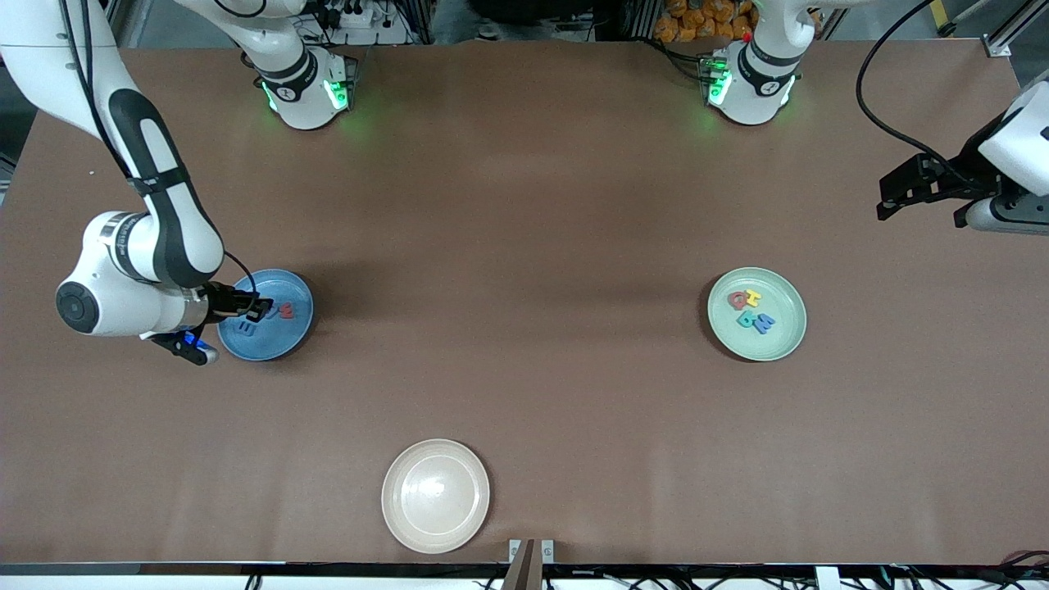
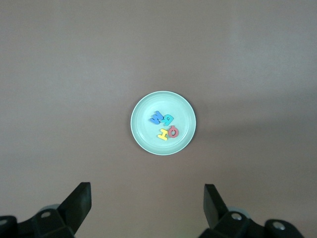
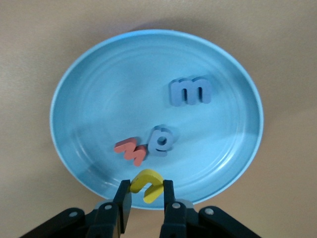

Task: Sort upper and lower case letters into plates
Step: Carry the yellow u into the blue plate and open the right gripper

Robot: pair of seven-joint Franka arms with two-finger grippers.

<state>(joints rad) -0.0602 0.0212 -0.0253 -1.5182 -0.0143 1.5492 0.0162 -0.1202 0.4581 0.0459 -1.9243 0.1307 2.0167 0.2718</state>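
Note:
My right gripper [image 1: 261, 310] hangs just over the blue plate [image 1: 283, 338], near its rim. In the right wrist view the gripper [image 3: 147, 191] is shut on a yellow letter [image 3: 147, 185]. On the blue plate [image 3: 109, 89] lie a blue "m" [image 3: 190, 91], a blue "e" [image 3: 160, 141] and a red letter [image 3: 132, 150]. The mint green plate [image 1: 788, 338] holds red [image 1: 739, 300], yellow [image 1: 753, 297], teal [image 1: 746, 319] and blue [image 1: 764, 323] letters. My left gripper [image 1: 893, 201] waits high over the table at the left arm's end. It [image 2: 147, 192] is open and empty, and that view shows the mint plate [image 2: 144, 141] below.
A cream-beige plate [image 1: 435, 496] with nothing on it sits near the table's front edge, nearer to the front camera than both other plates. The brown table [image 1: 524, 246] spreads between the two plates.

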